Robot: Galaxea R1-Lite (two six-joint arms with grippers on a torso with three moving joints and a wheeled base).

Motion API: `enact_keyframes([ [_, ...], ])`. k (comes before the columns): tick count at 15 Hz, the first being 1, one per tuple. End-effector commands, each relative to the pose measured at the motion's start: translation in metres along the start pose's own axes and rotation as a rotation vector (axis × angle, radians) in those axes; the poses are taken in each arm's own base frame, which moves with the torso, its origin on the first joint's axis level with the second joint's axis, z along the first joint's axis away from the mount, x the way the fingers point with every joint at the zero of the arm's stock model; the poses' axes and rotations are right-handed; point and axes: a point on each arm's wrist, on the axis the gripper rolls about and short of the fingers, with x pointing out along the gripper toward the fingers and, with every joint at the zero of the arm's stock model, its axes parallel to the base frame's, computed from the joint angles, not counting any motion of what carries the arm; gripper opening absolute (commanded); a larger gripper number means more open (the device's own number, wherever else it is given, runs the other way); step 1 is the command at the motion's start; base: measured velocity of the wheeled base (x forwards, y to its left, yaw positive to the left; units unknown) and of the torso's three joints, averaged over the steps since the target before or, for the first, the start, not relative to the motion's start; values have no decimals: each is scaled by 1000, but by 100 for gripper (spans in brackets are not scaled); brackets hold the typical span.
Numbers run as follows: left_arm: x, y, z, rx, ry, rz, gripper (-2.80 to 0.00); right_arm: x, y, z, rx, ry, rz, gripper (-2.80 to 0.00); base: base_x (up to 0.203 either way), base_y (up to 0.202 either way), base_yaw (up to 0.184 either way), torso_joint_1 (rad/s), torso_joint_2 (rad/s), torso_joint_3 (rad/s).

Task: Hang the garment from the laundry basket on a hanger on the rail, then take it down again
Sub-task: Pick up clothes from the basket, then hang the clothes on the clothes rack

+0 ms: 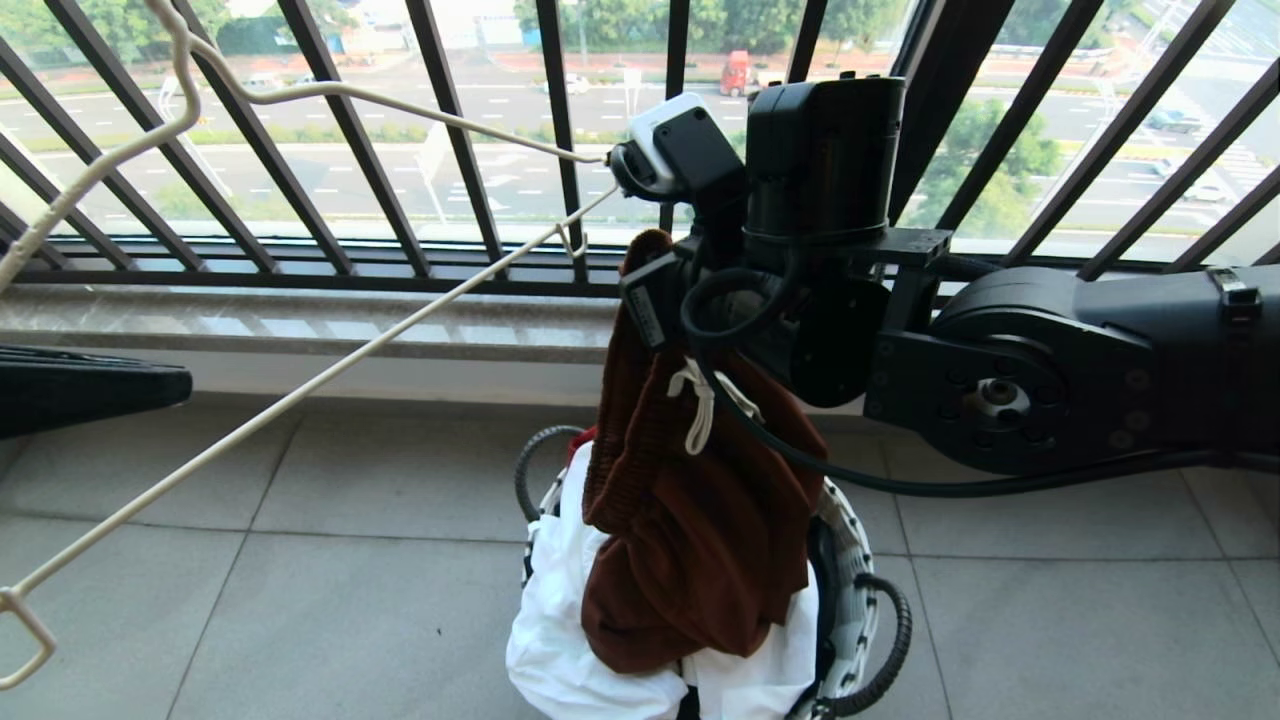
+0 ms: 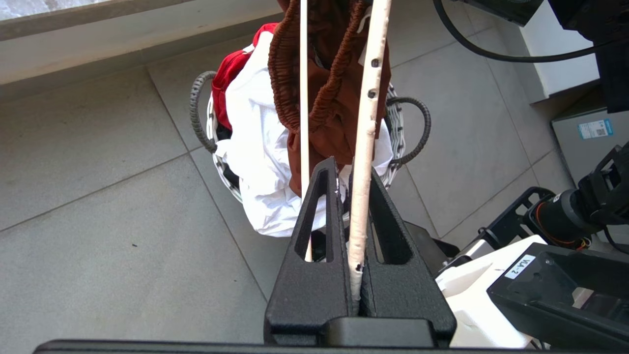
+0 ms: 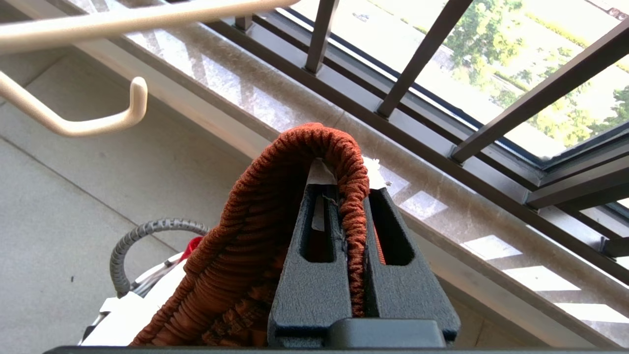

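Note:
The garment point(image 1: 690, 540), rust-brown shorts with a white drawstring, hangs by its gathered waistband above the laundry basket point(image 1: 868, 600). My right gripper point(image 3: 351, 189) is shut on that waistband point(image 3: 295, 162), which loops over one finger. The cream-white hanger point(image 1: 300, 395) slants across the left of the head view, its notch hook point(image 1: 572, 245) just beside the top of the shorts. My left gripper point(image 2: 344, 167), at the left edge of the head view, is shut on one hanger rod point(image 2: 368, 98); a thinner rod point(image 2: 303, 73) runs past its outer finger. The rail is out of view.
A white cloth point(image 1: 560, 640) and a red piece point(image 2: 231, 73) fill the basket under the shorts. The black balustrade point(image 1: 350, 130) and a stone sill point(image 1: 300, 320) run close behind. My left gripper juts in at the left. Grey floor tiles point(image 1: 330, 620) surround the basket.

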Motion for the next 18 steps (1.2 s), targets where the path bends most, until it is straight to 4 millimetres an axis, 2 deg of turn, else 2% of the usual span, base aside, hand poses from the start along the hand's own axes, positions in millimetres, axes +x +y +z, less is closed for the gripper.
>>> enact_keyframes([
  [1, 1, 0, 0, 3, 1, -19, -280, -3, -3, 4, 4, -10, -6, -280, 0, 0, 0, 0, 0, 0],
  [9, 19, 5, -5, 18, 14, -59, -280, -5, -4, 4, 5, -11, -7, -280, 0, 0, 0, 0, 0, 0],
  [18, 21, 6, -3, 33, -4, -56, -280, -4, -4, 3, 3, -6, -7, -280, 0, 0, 0, 0, 0, 0],
])
